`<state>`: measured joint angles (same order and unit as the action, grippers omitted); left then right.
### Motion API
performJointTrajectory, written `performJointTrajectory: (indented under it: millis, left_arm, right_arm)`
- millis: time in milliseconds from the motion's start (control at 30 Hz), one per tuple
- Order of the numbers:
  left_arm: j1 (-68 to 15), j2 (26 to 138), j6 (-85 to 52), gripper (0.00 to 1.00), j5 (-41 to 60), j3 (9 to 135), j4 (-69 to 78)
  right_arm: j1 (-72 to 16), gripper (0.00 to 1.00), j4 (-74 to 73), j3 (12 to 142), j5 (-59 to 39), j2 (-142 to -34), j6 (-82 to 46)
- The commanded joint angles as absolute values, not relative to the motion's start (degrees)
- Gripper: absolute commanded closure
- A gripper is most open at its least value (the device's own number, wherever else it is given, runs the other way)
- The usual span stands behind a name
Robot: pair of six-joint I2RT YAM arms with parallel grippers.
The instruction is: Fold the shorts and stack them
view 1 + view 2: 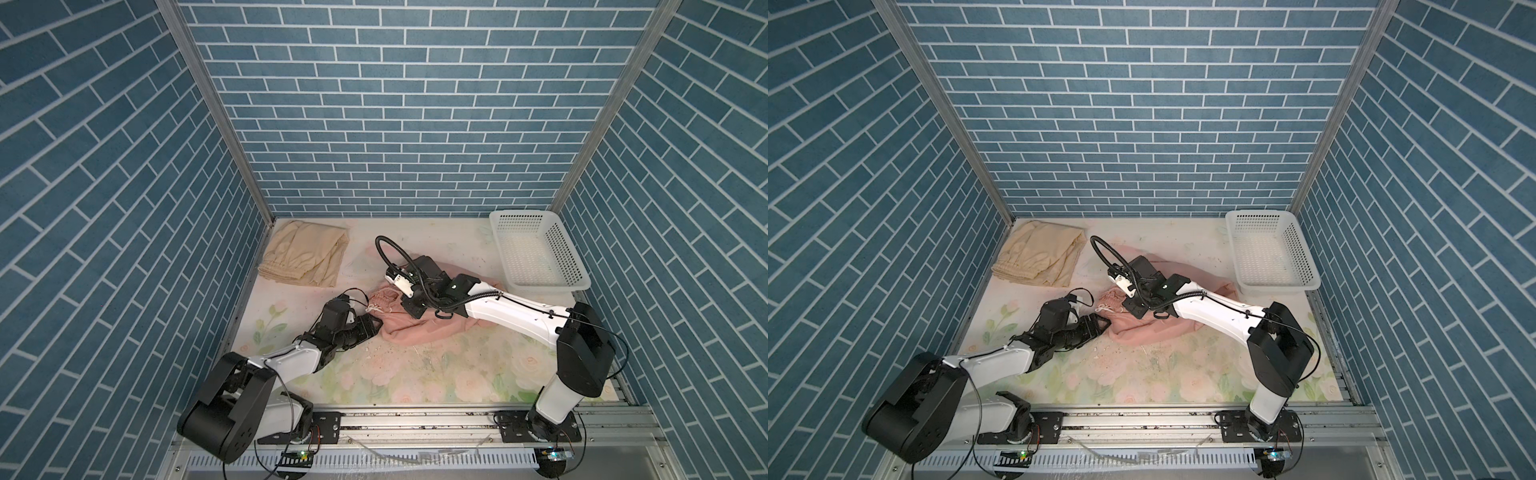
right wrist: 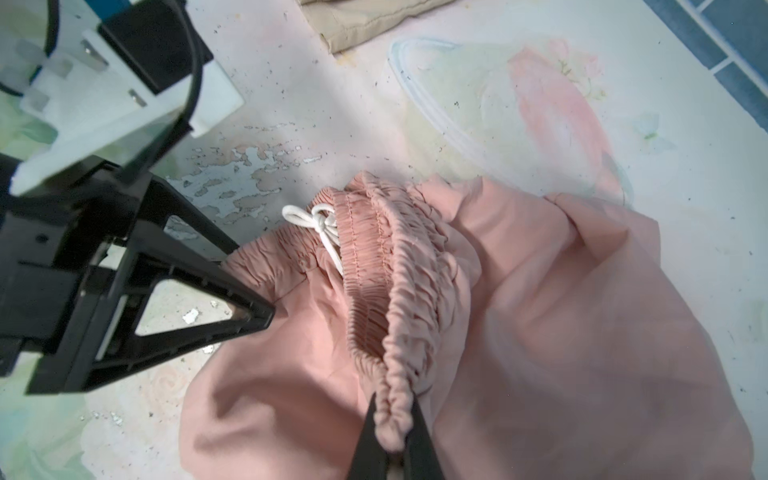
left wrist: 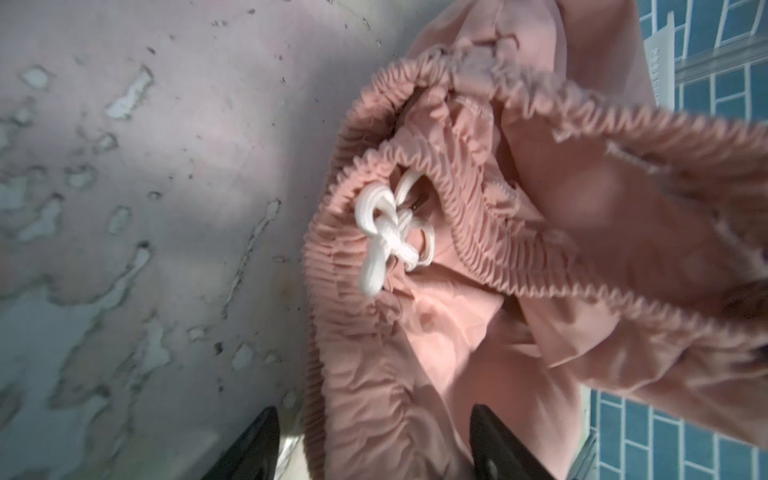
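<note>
Blue brick-pattern walls [image 1: 395, 124] close three sides around a desk [image 1: 457, 374] with a pale floral top, its print flaked and speckled beside the left fingers [image 1: 370, 326]. A white perforated basket [image 1: 552, 287] stands in the far corner, well beyond the right fingers [image 2: 371, 419]. The pink shorts [image 1: 415, 336] lie rumpled mid-desk, under and between both sets of fingers. The tan shorts [image 1: 299, 257] lie folded in the other far corner, well beyond the left fingers and apart from the pink pair. The right fingers are pinched tight on the gathered waistband [image 2: 399, 291], a loop of it raised. The left fingers stand partly spread, low, the waistband's edge between them, one tip touching cloth, nothing clamped. The knotted white drawstring [image 3: 386, 237] lies just ahead of them.
</note>
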<state>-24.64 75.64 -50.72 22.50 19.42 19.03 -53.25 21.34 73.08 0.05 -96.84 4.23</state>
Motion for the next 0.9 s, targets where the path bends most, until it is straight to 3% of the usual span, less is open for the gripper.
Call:
performJointTrajectory:
  millis: [0,167,233,467,867]
  left_arm:
    - [-25.2,78.7,-51.1,0.43,24.3,21.7,23.3]
    - [-26.5,80.3,-47.5,0.90,23.3,25.9,14.7]
    - [-26.5,78.5,-43.2,1.00,21.3,29.9,5.0]
    - [-26.2,71.8,-24.1,1.00,8.8,54.7,-32.3]
    - [-24.9,81.1,-0.2,1.00,0.0,106.3,-65.4]
  right_arm:
    - [-52.5,1.00,18.8,71.8,-0.5,-93.9,1.6]
    - [-49.4,1.00,18.9,72.2,0.6,-91.5,-2.2]
    - [-47.7,1.00,19.6,72.4,0.9,-90.0,-2.8]
    - [-40.4,1.00,26.4,79.2,2.7,-85.1,-1.5]
    - [-32.9,1.00,51.8,117.5,6.9,-86.8,4.9]
